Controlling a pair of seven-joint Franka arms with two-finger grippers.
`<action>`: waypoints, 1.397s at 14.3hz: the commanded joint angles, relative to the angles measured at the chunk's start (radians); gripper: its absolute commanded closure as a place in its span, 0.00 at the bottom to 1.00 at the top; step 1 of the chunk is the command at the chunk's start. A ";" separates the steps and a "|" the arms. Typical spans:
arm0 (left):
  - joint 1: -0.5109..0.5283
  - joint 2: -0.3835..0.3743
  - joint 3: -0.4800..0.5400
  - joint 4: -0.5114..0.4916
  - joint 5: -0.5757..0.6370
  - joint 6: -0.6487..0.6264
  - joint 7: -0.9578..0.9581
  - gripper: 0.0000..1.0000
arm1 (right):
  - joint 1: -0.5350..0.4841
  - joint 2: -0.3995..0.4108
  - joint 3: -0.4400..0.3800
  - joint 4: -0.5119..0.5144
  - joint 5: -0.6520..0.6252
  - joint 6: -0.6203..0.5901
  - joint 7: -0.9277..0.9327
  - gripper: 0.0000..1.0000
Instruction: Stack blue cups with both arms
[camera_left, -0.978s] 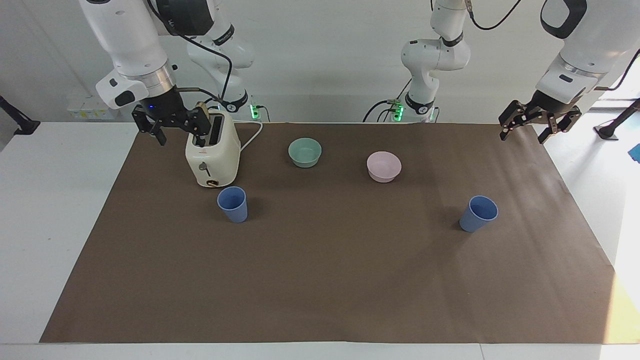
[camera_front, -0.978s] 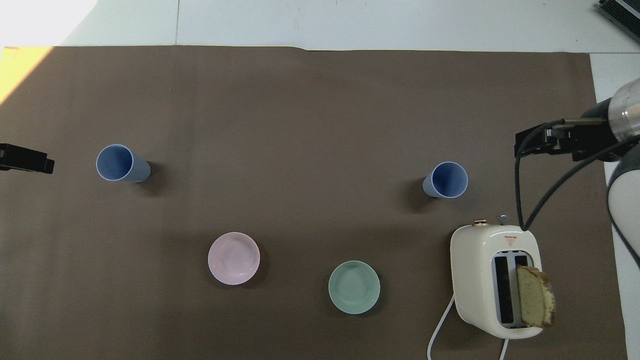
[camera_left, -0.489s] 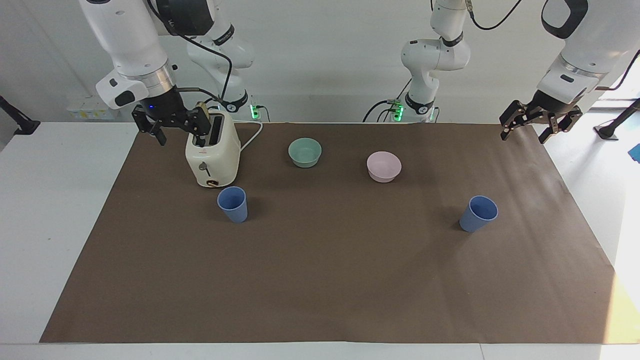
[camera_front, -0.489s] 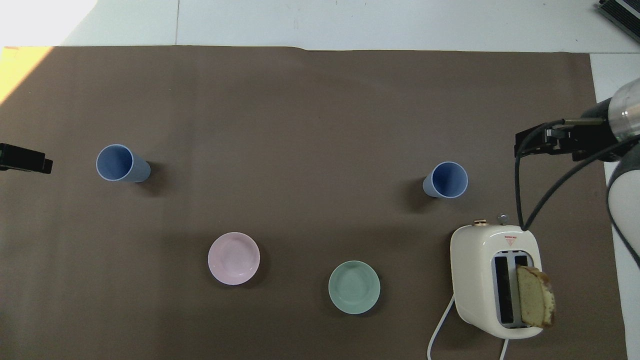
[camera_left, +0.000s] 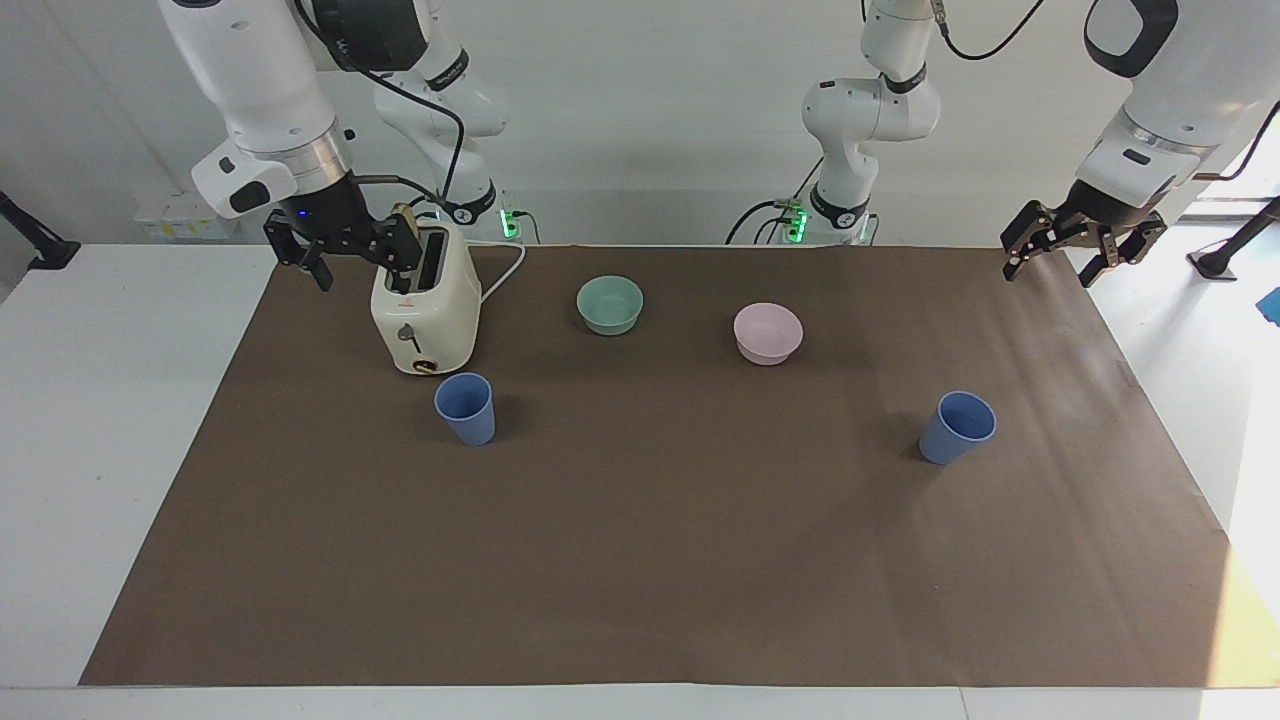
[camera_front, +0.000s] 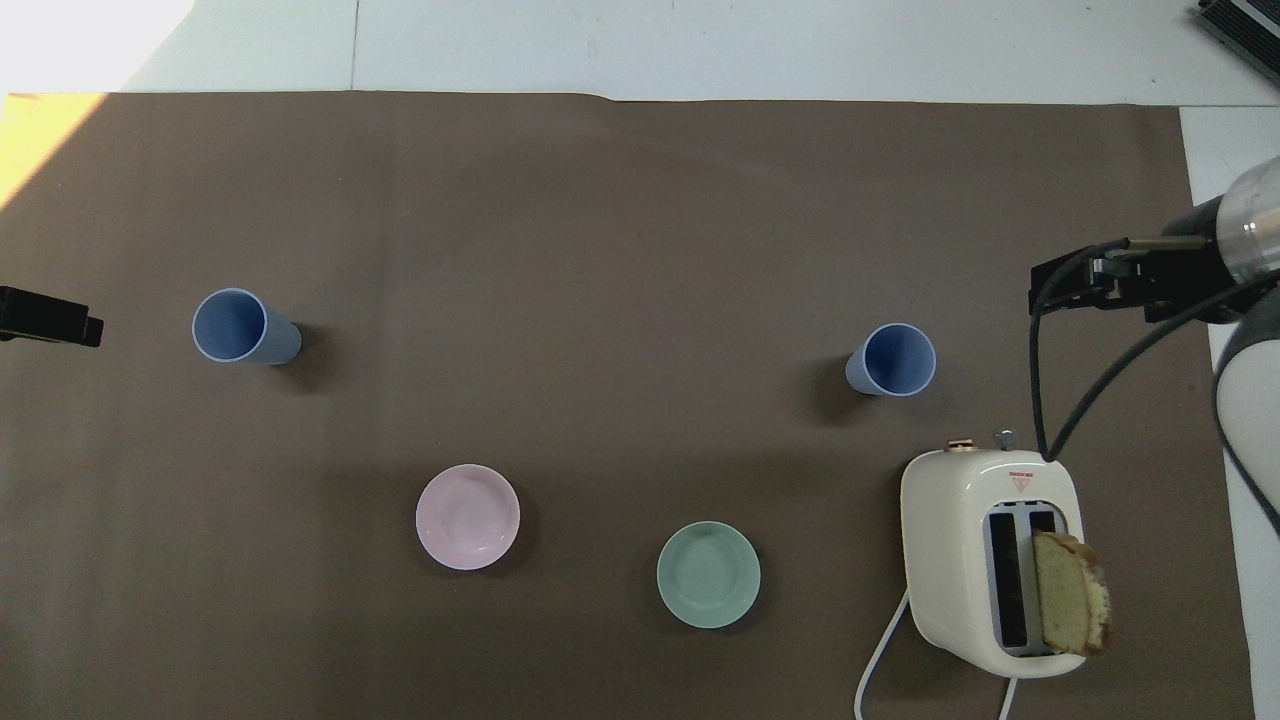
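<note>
Two blue cups stand upright and far apart on the brown mat. One blue cup (camera_left: 465, 408) (camera_front: 893, 360) stands toward the right arm's end, just farther from the robots than the toaster. The other blue cup (camera_left: 958, 427) (camera_front: 240, 327) stands toward the left arm's end. My right gripper (camera_left: 360, 272) (camera_front: 1085, 285) hangs open and empty beside the toaster's top. My left gripper (camera_left: 1047, 270) (camera_front: 55, 322) hangs open and empty over the mat's side at its own end, well away from its cup.
A cream toaster (camera_left: 425, 310) (camera_front: 990, 560) with a bread slice (camera_front: 1070, 605) in one slot stands near the right arm. A mint-green bowl (camera_left: 610, 304) (camera_front: 708, 574) and a pink bowl (camera_left: 768, 332) (camera_front: 467, 516) sit between the cups, nearer the robots. The bases of my two arms stand at the table's robot end.
The left gripper, the right gripper, the cups and everything else stay where they were.
</note>
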 joint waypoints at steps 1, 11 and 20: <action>0.000 -0.008 0.001 -0.005 0.006 0.024 0.005 0.00 | -0.014 -0.027 0.005 -0.035 0.014 0.021 0.005 0.00; 0.002 -0.004 0.002 -0.106 0.006 0.164 0.037 0.00 | -0.014 -0.027 0.005 -0.035 0.013 0.021 0.005 0.00; 0.035 0.048 0.002 -0.307 0.006 0.458 0.110 0.00 | -0.014 -0.027 0.003 -0.035 0.014 0.021 0.005 0.00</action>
